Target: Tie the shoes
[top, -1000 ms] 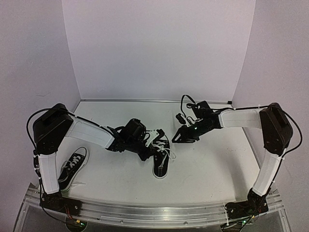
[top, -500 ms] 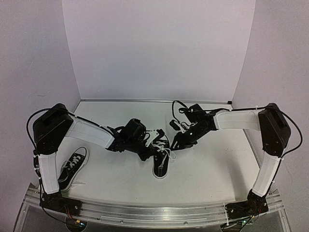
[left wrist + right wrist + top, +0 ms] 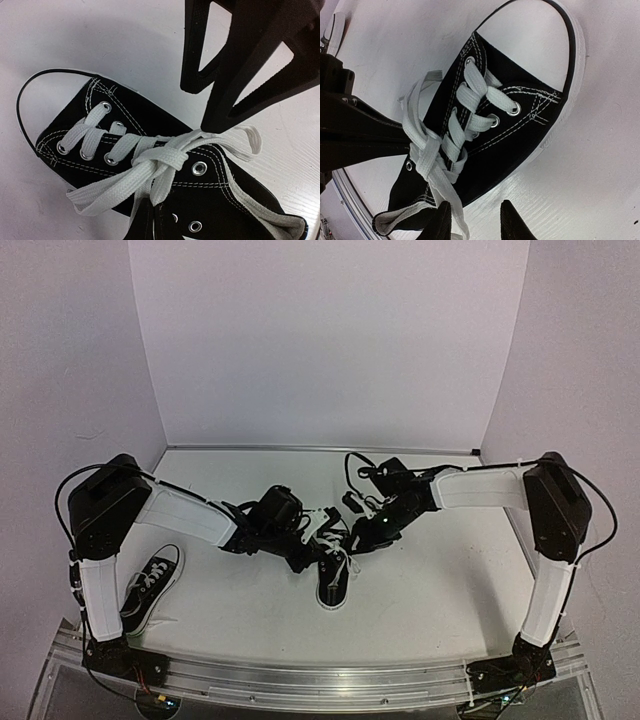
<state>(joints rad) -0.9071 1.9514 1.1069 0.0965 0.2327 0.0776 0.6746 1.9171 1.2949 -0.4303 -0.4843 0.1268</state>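
While the centre shoe [image 3: 335,578] on the bench [image 3: 440,590] has a knot with two loops in its lace [image 3: 160,162], left gripper [image 3: 212,124] pinches one strand, right gripper [image 3: 476,222] stands part-open around the other, bow formed, second shoe [image 3: 150,588] lying apart near the left base, seemingly untied

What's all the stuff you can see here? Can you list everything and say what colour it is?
shoes: two, black with white toes; one mid-table between the hands, the other shoe at the near left edge.
laces: white; crossed in a knot on the middle shoe.
table: one, white, under everything.
walls: pale lilac-white, behind and at both sides.
rail: one, silver, along the near edge.
arms: two, white covers with black joints; left arm, right arm.
left hand: black, shut, tip at the lace.
right hand: black, open, beside a lace end.
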